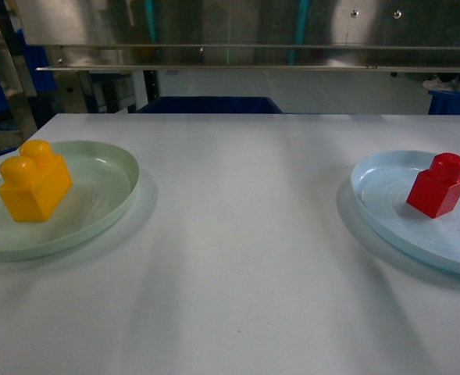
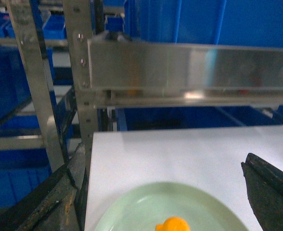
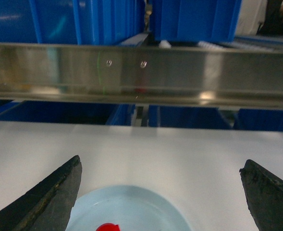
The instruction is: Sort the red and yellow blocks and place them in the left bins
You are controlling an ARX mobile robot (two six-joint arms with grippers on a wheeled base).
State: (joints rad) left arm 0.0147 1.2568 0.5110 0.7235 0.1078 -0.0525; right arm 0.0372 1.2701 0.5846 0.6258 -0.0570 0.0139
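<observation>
Yellow brick (image 1: 33,181), 2 studs, sits upright on pale green plate (image 1: 97,205) at left of white worktop (image 1: 237,266), toward plate's left half. Red brick (image 1: 438,186), 1 stud, sits on pale blue plate (image 1: 386,219) at right, near plate centre. Plates well apart, bare worktop between.

Left gripper (image 2: 155,202) hangs above green plate w/ jaws wide apart, holding nothing; yellow stud top just visible at bottom edge of left wrist view, between the fingers (image 2: 268,192). Right gripper (image 3: 163,197) likewise spread wide over blue plate, nothing held; sliver of red brick at bottom of its view, between the fingers (image 3: 50,197).

Blue bins (image 3: 83,21) on metal rack (image 3: 141,72) behind worktop, above and below steel rail; another blue bin (image 1: 208,105) beyond worktop's far edge in head view.
</observation>
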